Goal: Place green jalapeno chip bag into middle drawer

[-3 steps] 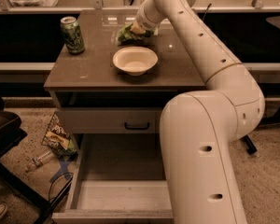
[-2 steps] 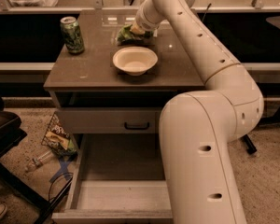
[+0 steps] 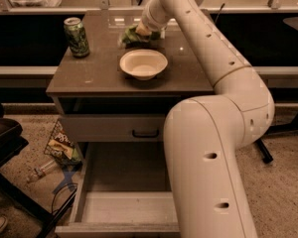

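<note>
Gripper (image 3: pixel 149 29) meets the right end of the green jalapeno chip bag (image 3: pixel 130 36) behind the bowl (image 3: pixel 143 63); it grips the bag.

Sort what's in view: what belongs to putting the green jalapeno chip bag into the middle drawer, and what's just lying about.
For the job: green jalapeno chip bag, behind the white bowl; gripper, at that bag; middle drawer, open below.
Lying about: white bowl; drink can; dark snack bag beside the drawer.
</note>
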{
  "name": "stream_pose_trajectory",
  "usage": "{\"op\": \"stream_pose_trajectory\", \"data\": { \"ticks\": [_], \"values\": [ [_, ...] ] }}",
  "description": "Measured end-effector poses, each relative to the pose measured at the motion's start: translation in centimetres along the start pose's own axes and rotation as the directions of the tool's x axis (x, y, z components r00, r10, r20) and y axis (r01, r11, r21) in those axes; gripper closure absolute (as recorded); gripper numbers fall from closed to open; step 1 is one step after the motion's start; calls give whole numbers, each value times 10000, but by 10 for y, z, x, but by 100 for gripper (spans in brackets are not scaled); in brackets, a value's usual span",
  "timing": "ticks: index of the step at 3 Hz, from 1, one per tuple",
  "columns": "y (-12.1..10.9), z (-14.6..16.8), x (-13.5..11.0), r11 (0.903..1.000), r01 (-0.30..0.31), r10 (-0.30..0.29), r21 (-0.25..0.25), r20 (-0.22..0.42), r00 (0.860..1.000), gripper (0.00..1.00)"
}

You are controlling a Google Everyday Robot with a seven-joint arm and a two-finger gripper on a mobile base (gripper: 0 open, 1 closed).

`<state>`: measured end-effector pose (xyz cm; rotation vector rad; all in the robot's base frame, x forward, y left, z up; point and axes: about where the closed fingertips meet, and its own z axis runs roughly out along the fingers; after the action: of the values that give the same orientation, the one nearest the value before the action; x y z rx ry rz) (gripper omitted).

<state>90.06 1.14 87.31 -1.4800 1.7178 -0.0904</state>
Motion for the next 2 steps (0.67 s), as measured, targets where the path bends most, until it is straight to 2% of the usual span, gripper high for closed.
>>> {"op": "stream_pose_trajectory", "data": {
  "ticks": [1, 2],
  "values": [
    [-16, -29, -17, 9994, 314, -308, 174, -372, 9988, 100],
    [-42, -82, -37, 9953, 584, -528, 778, -724, 9960, 100]
  ]
}}
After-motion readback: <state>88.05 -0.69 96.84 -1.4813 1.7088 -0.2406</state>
